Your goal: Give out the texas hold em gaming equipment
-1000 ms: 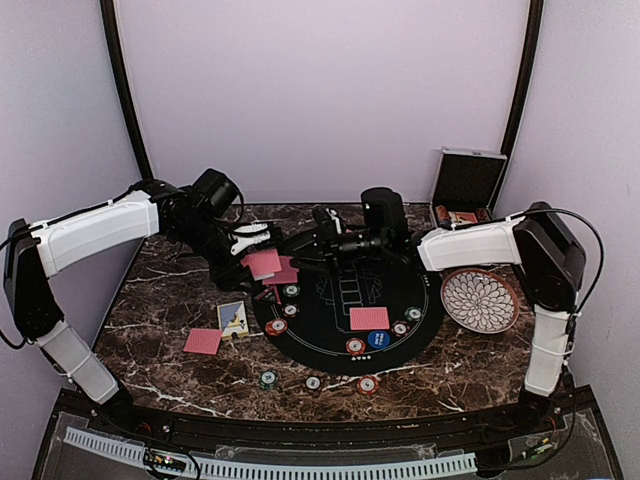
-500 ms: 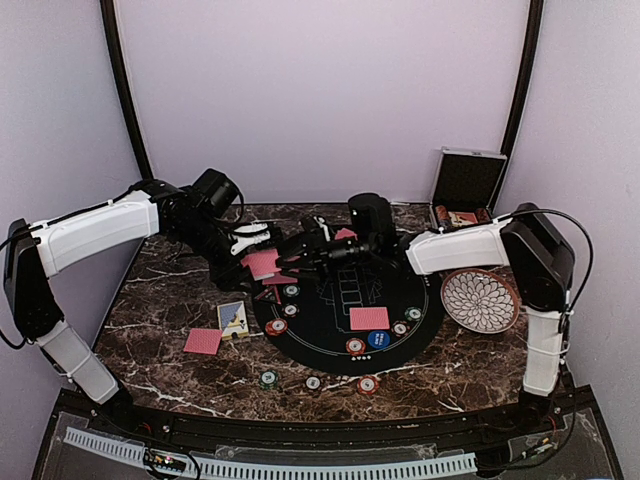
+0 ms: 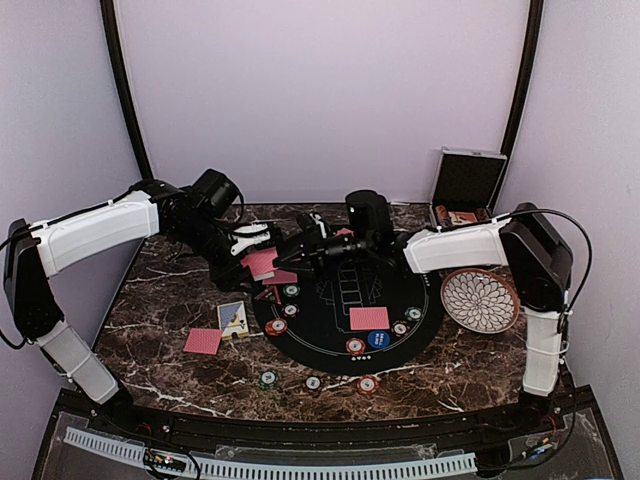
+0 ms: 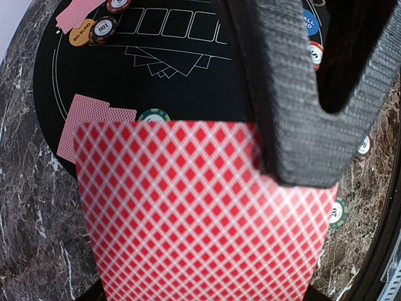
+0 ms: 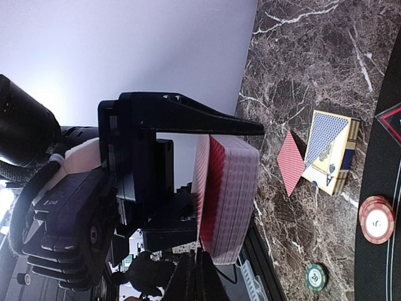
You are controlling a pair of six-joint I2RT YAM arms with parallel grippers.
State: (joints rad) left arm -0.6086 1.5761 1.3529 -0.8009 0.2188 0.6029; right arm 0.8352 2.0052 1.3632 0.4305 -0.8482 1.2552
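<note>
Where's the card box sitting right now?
In the top view, the card box lies on the marble on the left arm's side, just off the left edge of the round black mat, with a lone face-down red card beside it.

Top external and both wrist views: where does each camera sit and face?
Top external: high behind the bases, looking down on the table; left arm and right arm show.
Left wrist: looks down past its own jaws at the red-backed deck and black mat.
Right wrist: faces sideways at the left arm's jaws clamping the deck; own jaws low.
Both wrist views share the deck.
</note>
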